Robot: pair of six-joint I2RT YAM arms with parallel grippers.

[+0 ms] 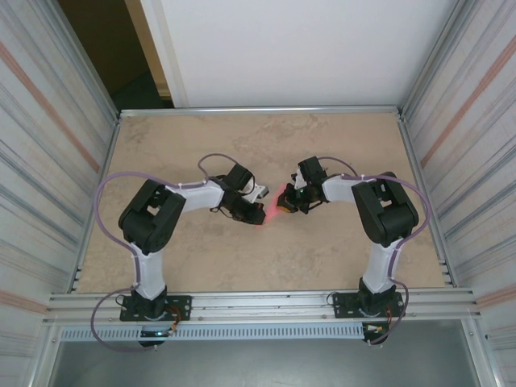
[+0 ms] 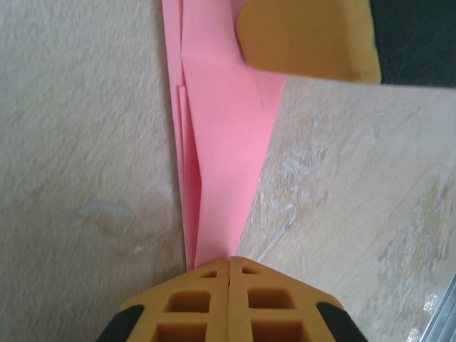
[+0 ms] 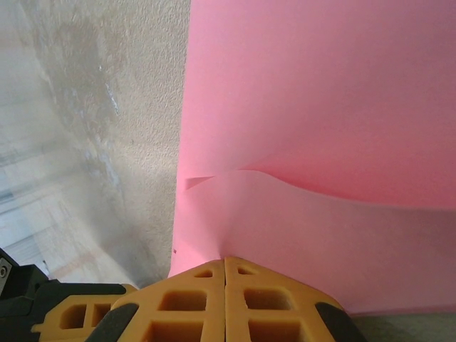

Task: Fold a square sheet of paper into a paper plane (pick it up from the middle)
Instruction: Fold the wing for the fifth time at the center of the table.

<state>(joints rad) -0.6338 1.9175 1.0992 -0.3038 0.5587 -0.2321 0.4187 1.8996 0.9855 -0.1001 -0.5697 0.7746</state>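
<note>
The square sheet of paper is pink and folded into a narrow, pointed, layered shape like a paper plane. It lies on the table's middle between both grippers. My left gripper is shut on the pointed end, with several creased layers running away from its tips. My right gripper is shut on the other end, where a broad pink flap with a curled edge spreads out to the right. One of the right gripper's yellow fingers shows at the top of the left wrist view.
The tan table is fenced by corrugated metal walls on both sides and a white panel at the back. An aluminium rail runs along the near edge by the arm bases.
</note>
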